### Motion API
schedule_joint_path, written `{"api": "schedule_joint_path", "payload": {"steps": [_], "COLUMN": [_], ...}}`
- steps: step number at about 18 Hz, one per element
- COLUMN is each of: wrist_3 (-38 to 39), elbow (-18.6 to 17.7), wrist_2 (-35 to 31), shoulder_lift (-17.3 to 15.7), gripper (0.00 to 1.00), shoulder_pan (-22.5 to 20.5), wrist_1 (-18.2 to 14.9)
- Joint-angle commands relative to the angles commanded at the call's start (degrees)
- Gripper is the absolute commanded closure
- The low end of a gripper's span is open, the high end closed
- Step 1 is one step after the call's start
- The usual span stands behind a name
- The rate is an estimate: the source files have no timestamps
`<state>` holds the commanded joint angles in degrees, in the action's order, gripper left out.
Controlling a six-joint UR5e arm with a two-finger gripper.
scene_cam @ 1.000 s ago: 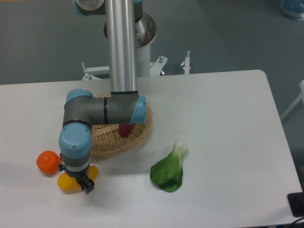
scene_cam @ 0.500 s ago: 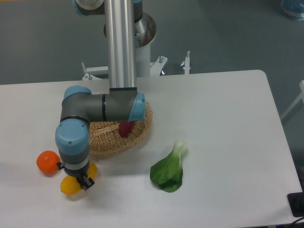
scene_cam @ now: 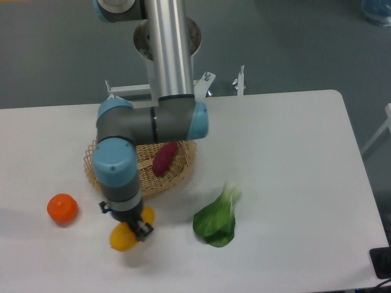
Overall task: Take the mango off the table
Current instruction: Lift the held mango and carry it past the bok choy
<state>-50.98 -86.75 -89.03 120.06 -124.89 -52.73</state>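
i have the smooth yellow-orange oval mango [scene_cam: 125,235] pinched in the jaws of the grey and blue arm's gripper [scene_cam: 135,227], over the white surface [scene_cam: 287,159] in front of the woven wicker basket [scene_cam: 146,174]. it looks lifted clear, so i judge the pick about done.

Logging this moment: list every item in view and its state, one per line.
Gripper: shut on the mango.
Mango: held in the gripper.
Orange: lying free on the table.
Sweet potato: lying in the basket.
Basket: upright on the table.
Bok choy: lying flat on the table.
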Motion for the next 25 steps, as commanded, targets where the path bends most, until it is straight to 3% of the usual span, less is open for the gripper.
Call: {"api": "schedule_joint_path", "payload": {"steps": [4, 13, 25], "wrist_3": [-0.1, -5.9, -19.5], "elbow": [1.1, 2.2, 2.8], "wrist_2": [-0.2, -0.2, -0.4], "shoulder_lift": [0.1, -2.5, -2.9], "gripper": [0.62, 0.62, 0.58], "shoulder_pan": [-3.0, -13.3, -21.2], "wrist_1": [-0.4, -6.8, -6.4]}}
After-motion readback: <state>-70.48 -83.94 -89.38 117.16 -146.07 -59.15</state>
